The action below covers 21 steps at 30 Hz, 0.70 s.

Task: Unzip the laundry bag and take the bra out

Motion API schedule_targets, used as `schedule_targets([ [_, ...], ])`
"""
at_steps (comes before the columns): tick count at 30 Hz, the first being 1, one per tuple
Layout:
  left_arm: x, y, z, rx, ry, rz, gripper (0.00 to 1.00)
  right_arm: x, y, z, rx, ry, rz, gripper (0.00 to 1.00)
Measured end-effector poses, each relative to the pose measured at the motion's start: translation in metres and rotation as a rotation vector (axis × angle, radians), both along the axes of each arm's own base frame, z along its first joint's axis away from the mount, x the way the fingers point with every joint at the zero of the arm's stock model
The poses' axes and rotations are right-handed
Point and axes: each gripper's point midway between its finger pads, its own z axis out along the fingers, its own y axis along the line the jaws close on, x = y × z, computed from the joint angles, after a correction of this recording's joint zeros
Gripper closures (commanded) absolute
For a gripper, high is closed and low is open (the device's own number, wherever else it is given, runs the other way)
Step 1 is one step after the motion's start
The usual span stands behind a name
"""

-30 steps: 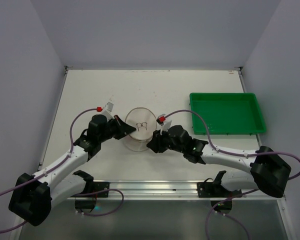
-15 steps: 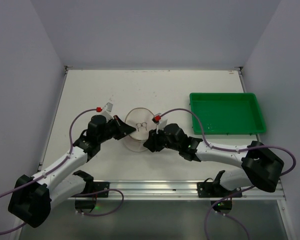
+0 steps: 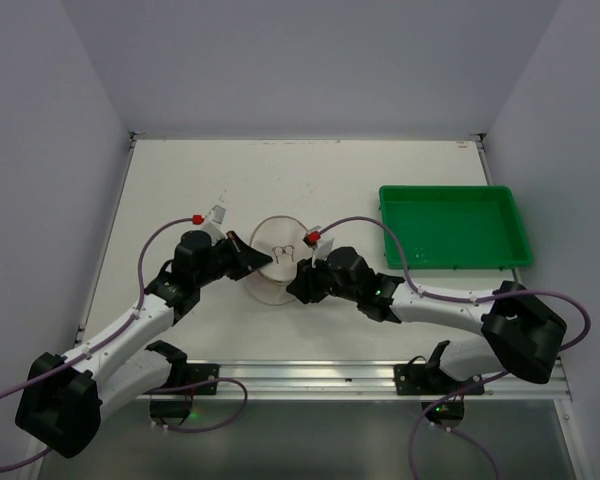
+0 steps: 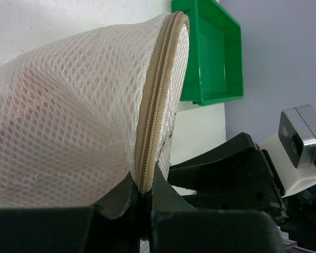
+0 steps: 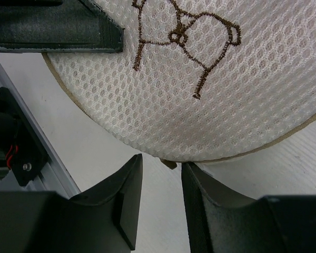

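The laundry bag (image 3: 277, 258) is a round white mesh pouch with a beige zip rim, tilted up on the table between my two grippers. My left gripper (image 3: 252, 260) is shut on the zip rim (image 4: 152, 126) at the bag's left edge. My right gripper (image 3: 298, 283) is open at the bag's lower right edge; a small beige zip tab (image 5: 168, 164) hangs between its fingers, not gripped. The bra sketch (image 5: 184, 37) on the bag's flat face (image 5: 200, 95) shows at the top of the right wrist view. The bra itself is hidden inside.
A green rectangular tray (image 3: 454, 227) stands at the right of the table; it also shows in the left wrist view (image 4: 210, 52). A metal rail (image 3: 310, 375) runs along the near edge by the arm bases.
My right gripper has moved left and closer to the bag's lower edge. The bag has stayed in about the same place. My left gripper keeps its hold on the rim.
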Motion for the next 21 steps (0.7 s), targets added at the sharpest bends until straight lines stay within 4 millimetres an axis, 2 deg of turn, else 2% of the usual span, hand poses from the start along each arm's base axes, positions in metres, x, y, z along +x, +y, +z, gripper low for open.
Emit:
schedule_targets([
  [4,0.000,0.000,0.000,-0.004,0.003,-0.001,1.00,0.000,0.001,-0.001,-0.004,-0.007,0.009,0.73],
  [8,-0.001,-0.001,0.001,-0.006,0.005,-0.002,1.00,0.001,0.001,-0.002,-0.013,-0.016,0.017,0.98],
  [14,-0.001,0.000,-0.001,0.001,0.007,-0.004,1.00,-0.001,-0.004,0.000,-0.011,-0.028,0.012,1.00],
  [21,-0.005,0.008,-0.016,0.073,0.029,-0.008,1.00,-0.009,-0.031,0.008,-0.018,-0.060,-0.027,1.00],
])
